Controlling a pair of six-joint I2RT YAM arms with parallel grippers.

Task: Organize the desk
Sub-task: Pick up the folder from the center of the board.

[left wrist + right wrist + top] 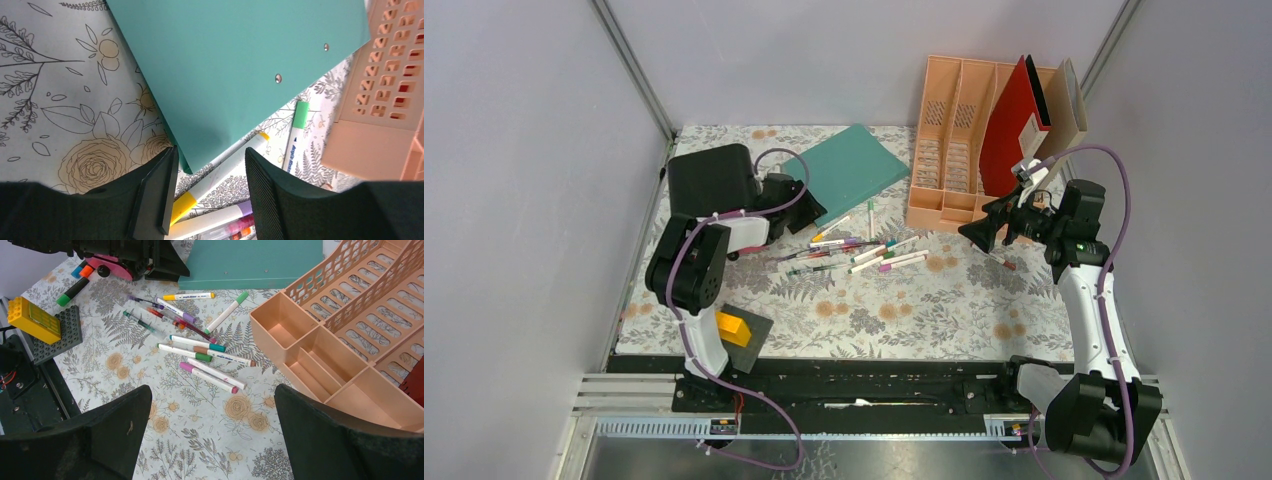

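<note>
left gripper, released, is near a yellow-capped marker at the teal folder's six o'clock; right gripper gapes above the desk.

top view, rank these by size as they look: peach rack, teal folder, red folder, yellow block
1. peach rack
2. teal folder and red folder: these look alike. The red one stands upright, nearer the camera, so I won't rank them.
3. yellow block

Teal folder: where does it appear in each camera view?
Top external: teal folder, upper middle.
Left wrist: teal folder fills the top centre.
Right wrist: teal folder at the top edge, centre.
Shared landmark: the peach rack, right of it in every view.
</note>
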